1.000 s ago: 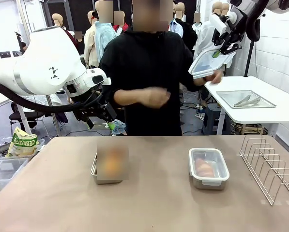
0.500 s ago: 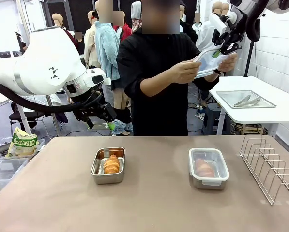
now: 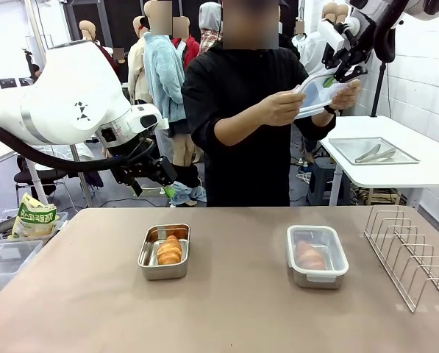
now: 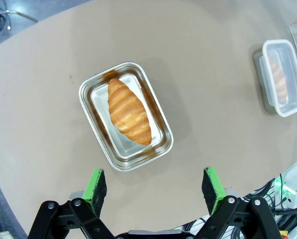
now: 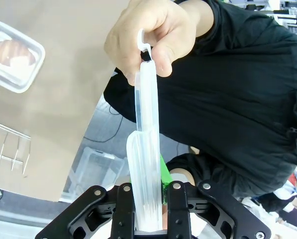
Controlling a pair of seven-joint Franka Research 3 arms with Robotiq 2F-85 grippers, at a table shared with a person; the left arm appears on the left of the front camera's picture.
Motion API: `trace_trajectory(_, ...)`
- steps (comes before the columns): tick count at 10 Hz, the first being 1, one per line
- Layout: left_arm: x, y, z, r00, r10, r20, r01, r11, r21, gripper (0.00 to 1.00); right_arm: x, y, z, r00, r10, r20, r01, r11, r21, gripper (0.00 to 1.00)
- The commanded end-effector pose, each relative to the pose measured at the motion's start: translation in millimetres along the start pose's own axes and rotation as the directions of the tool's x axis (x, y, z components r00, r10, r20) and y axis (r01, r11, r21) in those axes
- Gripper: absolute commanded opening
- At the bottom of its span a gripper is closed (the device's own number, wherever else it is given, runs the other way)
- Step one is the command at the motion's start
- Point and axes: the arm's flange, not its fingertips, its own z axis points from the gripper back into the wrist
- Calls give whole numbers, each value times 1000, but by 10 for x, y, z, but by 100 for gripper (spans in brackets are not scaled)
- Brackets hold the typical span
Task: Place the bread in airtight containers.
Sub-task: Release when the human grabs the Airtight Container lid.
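Right pincer [image 5: 149,211] clamps lid [image 5: 146,144], person's hand [image 5: 148,37] gripping its far end.

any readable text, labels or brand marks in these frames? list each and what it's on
Yellow-green bag at the table's left edge: dark print on a white band, too small and blurred to read.
Left arm's white shell: a small black geometric mark, not letters.
Open tin, lidded tin, held lid: no print visible.

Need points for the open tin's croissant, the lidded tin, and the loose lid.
croissant [image 4: 129,110], left wrist view, middle of the crust.
lidded tin [image 3: 317,254], front view, centre of its clear lid.
loose lid [image 5: 146,144], right wrist view, middle of its edge-on body.
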Motion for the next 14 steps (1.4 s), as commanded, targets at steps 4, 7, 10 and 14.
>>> trace_trajectory(4,-8,9,11,1000,2,2,-2,1000,2,100,14,-15,-9,1000,-17,-20,17,1000,7,0)
trace_trajectory(7,-8,9,11,1000,2,2,-2,1000,2,100,0,0,0,1000,0,0,0,1000,0,5)
trace_trajectory(10,-8,9,11,1000,2,2,-2,1000,2,100,65,3,35,1000,8,-12,-8,1000,-14,62)
trace_trajectory(14,-8,9,11,1000,2,2,-2,1000,2,100,64,-13,28,1000,4,-23,-4,1000,-3,100)
